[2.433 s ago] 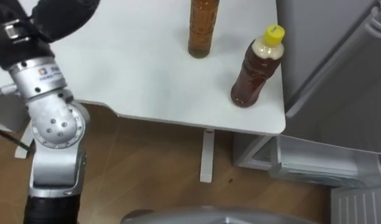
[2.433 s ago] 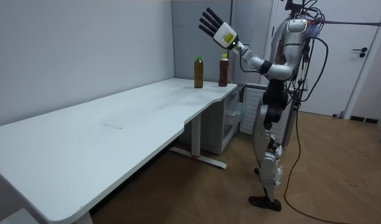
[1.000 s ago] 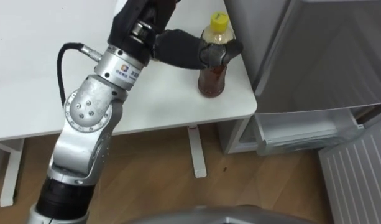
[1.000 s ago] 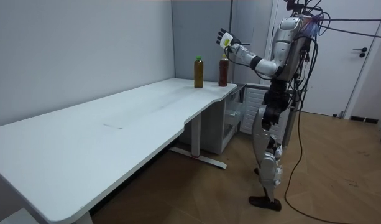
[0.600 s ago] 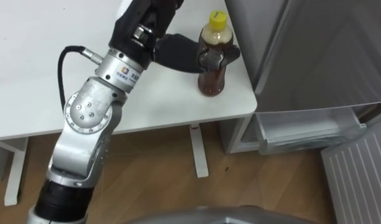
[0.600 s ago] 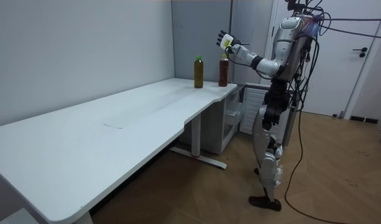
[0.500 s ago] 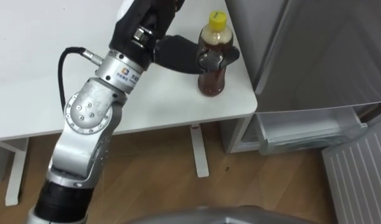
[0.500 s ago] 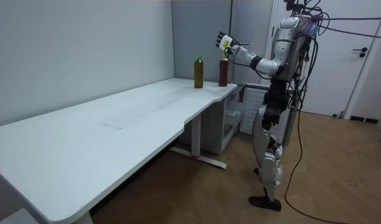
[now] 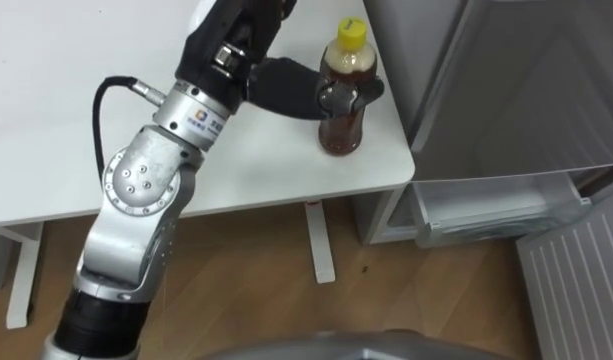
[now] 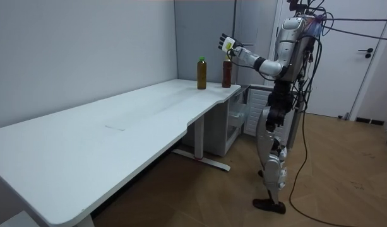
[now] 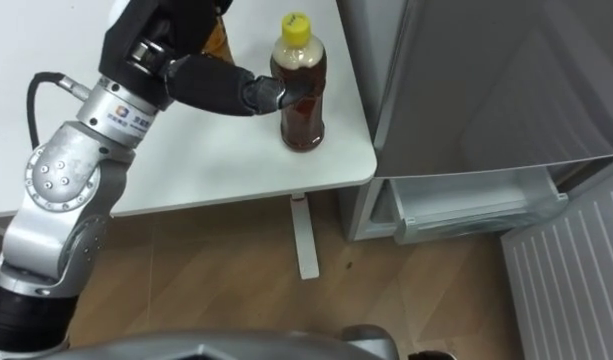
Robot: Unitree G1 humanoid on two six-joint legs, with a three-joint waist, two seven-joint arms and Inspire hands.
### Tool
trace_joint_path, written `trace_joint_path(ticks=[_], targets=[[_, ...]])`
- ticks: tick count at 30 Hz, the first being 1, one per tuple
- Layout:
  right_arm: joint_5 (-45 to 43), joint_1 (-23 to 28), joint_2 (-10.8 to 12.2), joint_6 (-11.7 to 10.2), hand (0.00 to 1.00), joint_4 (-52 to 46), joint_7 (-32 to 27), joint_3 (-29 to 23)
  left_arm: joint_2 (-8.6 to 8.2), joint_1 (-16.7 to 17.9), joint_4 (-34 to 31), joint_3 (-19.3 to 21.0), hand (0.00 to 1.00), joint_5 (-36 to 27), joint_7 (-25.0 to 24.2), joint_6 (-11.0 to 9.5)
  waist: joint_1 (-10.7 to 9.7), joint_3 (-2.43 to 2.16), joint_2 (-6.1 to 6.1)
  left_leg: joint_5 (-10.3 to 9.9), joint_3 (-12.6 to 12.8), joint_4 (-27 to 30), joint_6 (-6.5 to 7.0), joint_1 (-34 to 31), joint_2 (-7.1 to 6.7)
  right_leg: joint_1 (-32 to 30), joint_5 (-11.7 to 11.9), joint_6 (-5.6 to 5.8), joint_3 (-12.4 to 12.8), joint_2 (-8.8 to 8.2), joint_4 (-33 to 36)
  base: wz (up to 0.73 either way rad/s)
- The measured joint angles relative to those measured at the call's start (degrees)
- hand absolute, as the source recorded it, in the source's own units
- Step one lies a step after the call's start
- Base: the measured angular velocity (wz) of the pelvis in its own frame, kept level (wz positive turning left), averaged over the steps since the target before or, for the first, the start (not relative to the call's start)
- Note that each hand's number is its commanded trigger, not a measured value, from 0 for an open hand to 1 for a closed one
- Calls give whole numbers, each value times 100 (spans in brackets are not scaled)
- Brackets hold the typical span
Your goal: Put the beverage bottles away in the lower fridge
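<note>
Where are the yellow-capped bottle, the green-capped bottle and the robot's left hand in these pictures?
yellow-capped bottle (image 9: 343, 132): left eye view, on its lower body, below the thumb.
green-capped bottle (image 10: 201, 75): room view, on the middle of its body.
left hand (image 9: 286, 85): left eye view, on the thumb, curled round the yellow-capped bottle.

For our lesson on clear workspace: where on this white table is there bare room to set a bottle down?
Free: the long stretch of table from the green-capped bottle toward the room view's left. Crowded: the corner by the fridge, where the left hand wraps the yellow-capped bottle.
</note>
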Motion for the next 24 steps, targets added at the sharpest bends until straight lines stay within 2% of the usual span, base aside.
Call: trace_joint_path(ticks=[4, 8, 13, 19, 24], targets=[[13, -9, -2, 57, 0, 0, 10, 0, 0, 26, 250, -35, 0, 0, -100, 25, 4, -1, 0, 0, 34, 1, 0, 11, 0, 3, 0, 0, 15, 0, -2, -1], [25, -23, -2, 75, 0, 19, -3, 13, 1, 165, 605, -172, 0, 105, -97, 204, -1, -3, 3, 0, 51, 0, 0, 11, 2, 13, 0, 0, 51, 4, 4, -2], [106, -56, -1, 76, 0, 19, -11, 20, -1, 165, 932, -219, 0, 92, -94, 287, -20, -1, 9, 0, 52, -3, 0, 27, 10, 34, 2, -4, 71, 13, 12, 0], [105, -147, -3, 188, 0, 15, -18, 22, -11, 165, 975, -259, 0, 89, -92, 288, -22, 50, 49, 0, 60, -8, 0, 30, 10, 32, 3, -5, 74, 13, 18, 0], [109, -145, -1, 192, 0, 6, -45, 27, -17, 164, 976, -271, 0, 26, -96, 349, -21, 60, 41, 0, 71, -8, 0, 22, 10, 20, 3, -4, 73, 9, 17, 0]])
